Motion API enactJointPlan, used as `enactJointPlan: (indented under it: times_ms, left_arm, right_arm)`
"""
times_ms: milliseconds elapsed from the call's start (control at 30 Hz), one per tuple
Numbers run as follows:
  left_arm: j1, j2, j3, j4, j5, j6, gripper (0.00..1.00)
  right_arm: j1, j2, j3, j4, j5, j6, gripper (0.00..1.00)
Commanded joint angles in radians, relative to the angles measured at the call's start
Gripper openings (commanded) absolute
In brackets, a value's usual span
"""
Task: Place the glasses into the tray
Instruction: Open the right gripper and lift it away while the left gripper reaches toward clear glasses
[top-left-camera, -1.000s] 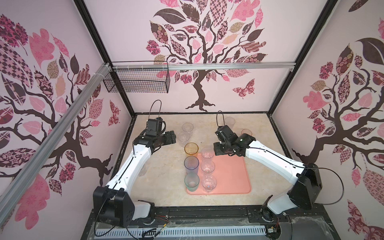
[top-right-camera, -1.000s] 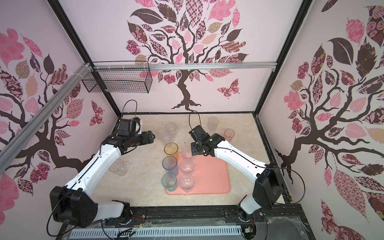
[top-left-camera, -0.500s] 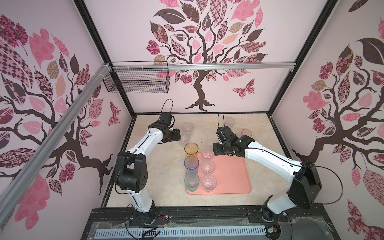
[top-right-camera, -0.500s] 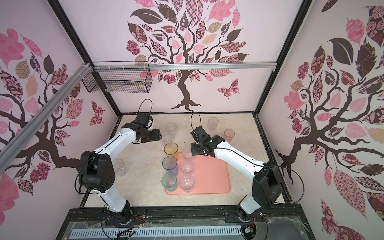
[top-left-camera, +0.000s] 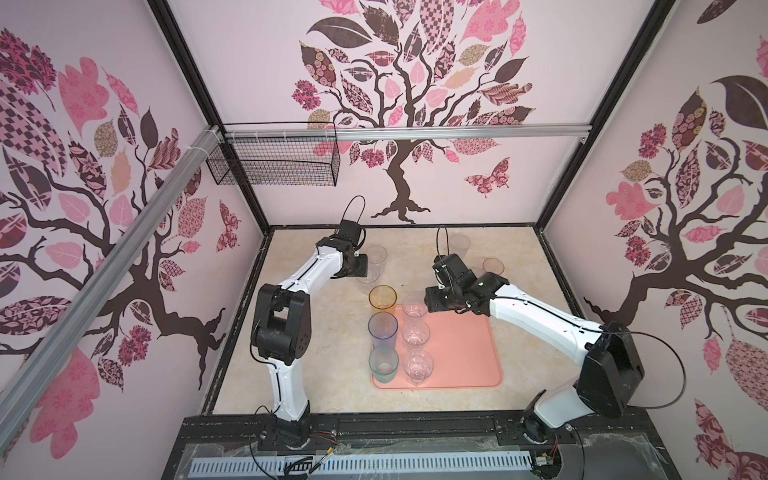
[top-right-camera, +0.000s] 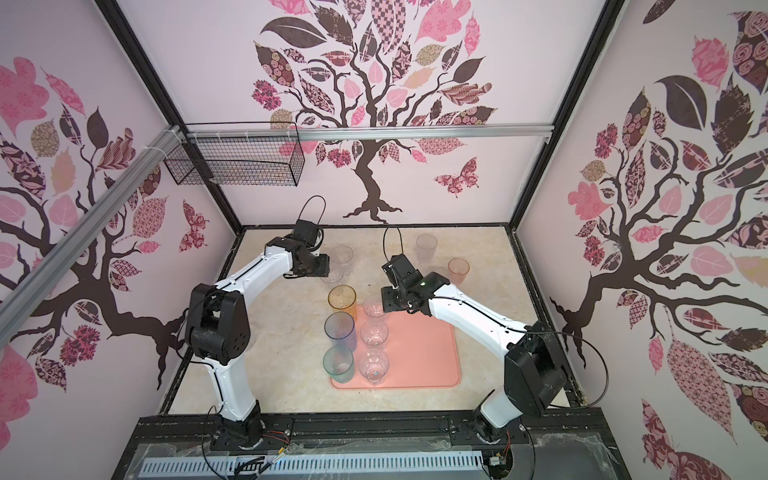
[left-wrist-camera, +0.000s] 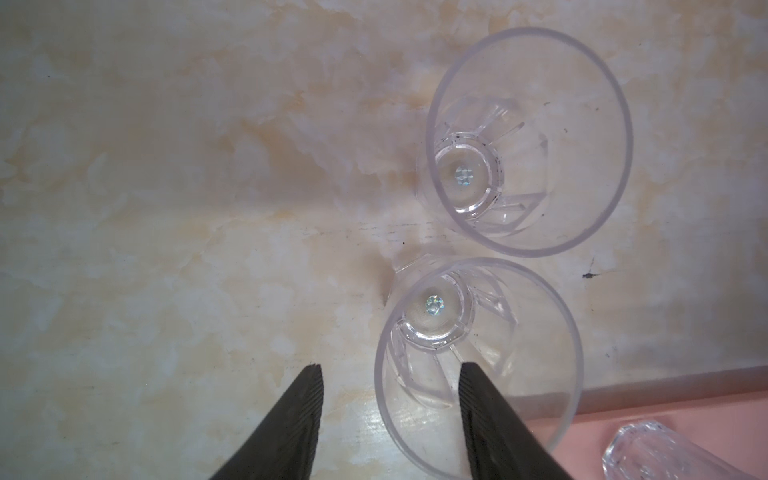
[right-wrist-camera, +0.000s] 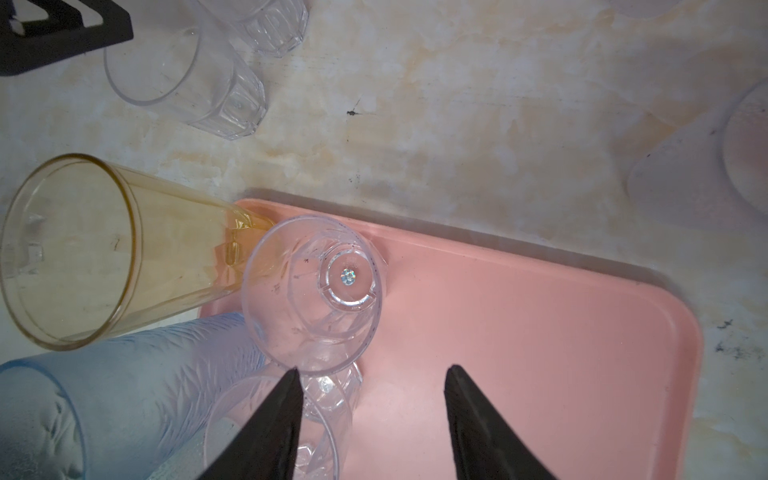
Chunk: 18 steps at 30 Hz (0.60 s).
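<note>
Half open, clamping nothing, my left gripper (left-wrist-camera: 390, 365) straddles the rim of a clear glass (left-wrist-camera: 478, 353) beside the tray (left-wrist-camera: 685, 415) (right gripper (right-wrist-camera: 372, 367) gapes empty above it), so a skewed pinch could topple that glass against its neighbour (left-wrist-camera: 528, 141).

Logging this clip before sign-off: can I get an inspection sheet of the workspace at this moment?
Surface: marbled beige tabletop, a few dark specks.
Job's things: salmon tray holds three clear glasses in a row; amber glass, blue-grey glass and teal glass at its left edge; two more clear glasses, a frosted glass and a pinkish-orange glass stand off it.
Clutter: nothing seen.
Grippers: left gripper open, fingers straddling one off-tray clear glass's rim; right gripper open above the tray, holding nothing.
Cables: black loop at each wrist.
Surroundings: black wire basket on the rail; tree-decal walls.
</note>
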Motion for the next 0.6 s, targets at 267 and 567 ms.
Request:
enactJointPlan:
  times_ms: [267,567]
  left_arm:
    - [-0.006,0.08,0.089,-0.017,-0.073,0.054,0.32]
    - [-0.006,0.079,0.088,-0.045,-0.08,0.067,0.04]
  right_arm:
    - [-0.025,-0.046,-0.034,0.005,-0.007,-0.014,0.58]
    - [-0.033,-0.05,-0.045,0.007,-0.008,-0.013,0.58]
